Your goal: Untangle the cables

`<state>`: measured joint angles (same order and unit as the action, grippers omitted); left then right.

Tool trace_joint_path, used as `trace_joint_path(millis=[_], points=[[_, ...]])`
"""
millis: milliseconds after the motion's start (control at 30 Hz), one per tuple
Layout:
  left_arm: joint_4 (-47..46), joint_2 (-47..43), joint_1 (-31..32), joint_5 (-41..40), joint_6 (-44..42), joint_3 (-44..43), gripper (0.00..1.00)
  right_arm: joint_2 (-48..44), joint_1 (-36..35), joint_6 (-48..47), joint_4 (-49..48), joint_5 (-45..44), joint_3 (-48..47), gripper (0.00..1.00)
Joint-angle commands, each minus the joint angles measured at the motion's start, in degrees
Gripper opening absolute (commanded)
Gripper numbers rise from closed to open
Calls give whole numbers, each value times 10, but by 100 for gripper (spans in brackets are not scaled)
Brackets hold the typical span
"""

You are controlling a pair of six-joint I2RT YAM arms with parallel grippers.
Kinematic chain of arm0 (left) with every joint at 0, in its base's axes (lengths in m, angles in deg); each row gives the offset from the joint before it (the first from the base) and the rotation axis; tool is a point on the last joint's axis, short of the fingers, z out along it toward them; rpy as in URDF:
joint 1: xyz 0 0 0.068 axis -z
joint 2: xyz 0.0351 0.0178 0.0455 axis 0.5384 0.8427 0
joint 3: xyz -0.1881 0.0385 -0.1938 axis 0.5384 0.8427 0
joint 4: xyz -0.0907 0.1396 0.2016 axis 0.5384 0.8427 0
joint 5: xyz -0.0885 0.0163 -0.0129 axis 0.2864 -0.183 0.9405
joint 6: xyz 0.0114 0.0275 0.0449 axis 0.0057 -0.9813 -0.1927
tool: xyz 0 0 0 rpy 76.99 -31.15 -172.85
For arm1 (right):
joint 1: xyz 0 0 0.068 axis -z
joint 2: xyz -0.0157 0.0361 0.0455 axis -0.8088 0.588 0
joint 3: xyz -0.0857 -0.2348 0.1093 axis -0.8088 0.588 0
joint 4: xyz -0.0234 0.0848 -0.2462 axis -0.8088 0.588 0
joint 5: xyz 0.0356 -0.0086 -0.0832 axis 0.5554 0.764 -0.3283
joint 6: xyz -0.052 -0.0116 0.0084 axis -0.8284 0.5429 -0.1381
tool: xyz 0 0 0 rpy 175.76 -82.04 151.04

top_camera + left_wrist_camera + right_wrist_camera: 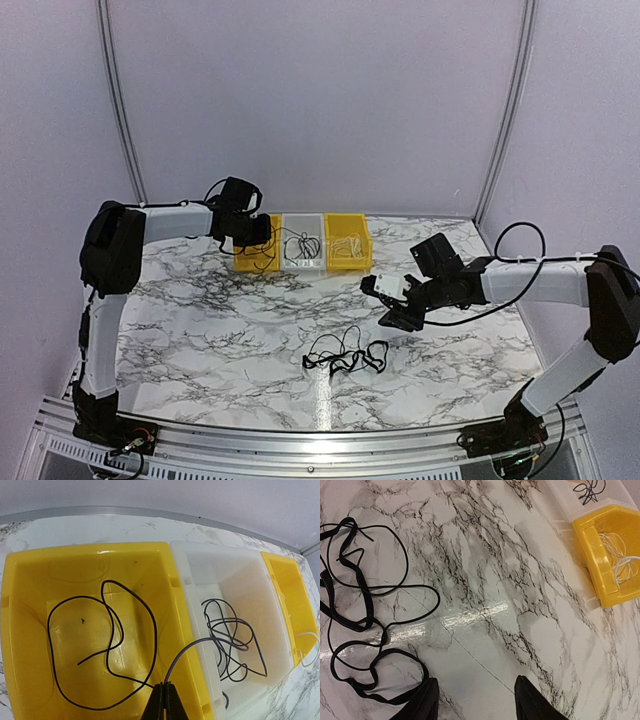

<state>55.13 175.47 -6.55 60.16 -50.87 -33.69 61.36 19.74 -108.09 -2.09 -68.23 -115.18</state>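
Yellow bin (90,550) beneath left gripper (165,685), jaws pressed together, seemingly pinching dark cord (190,650) trailing over from white bin (215,555). Other cables (347,358) tangled on marble table (200,320), near spread right gripper (476,680). Sorting step, likely. Next: lift that cord clear of both rims, settle it in one bin.

Left yellow bin (30,580), white bin (215,565), right yellow bin (292,595) abut on marble table (200,330).
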Motion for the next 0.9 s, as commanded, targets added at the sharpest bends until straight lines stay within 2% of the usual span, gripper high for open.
trace_joint_path(millis=[0, 267, 533, 700, 867], points=[[4, 3, 1, 13, -6, -19, 0, -9, 4, -4, -1, -9, 5, 52], [-20, -27, 40, 14, -7, -11, 0, -4, 3, -7, -1, -12, 5, 52], [-20, 16, 66, 20, 22, -61, 0, -8, 4, -8, 0, -14, 6, 52], [-22, 19, 84, -39, 30, -71, 0, -12, 3, -7, 0, -15, 8, 52], [-24, 45, 90, -24, 42, -108, 0, -10, 3, -9, 1, -15, 8, 52]])
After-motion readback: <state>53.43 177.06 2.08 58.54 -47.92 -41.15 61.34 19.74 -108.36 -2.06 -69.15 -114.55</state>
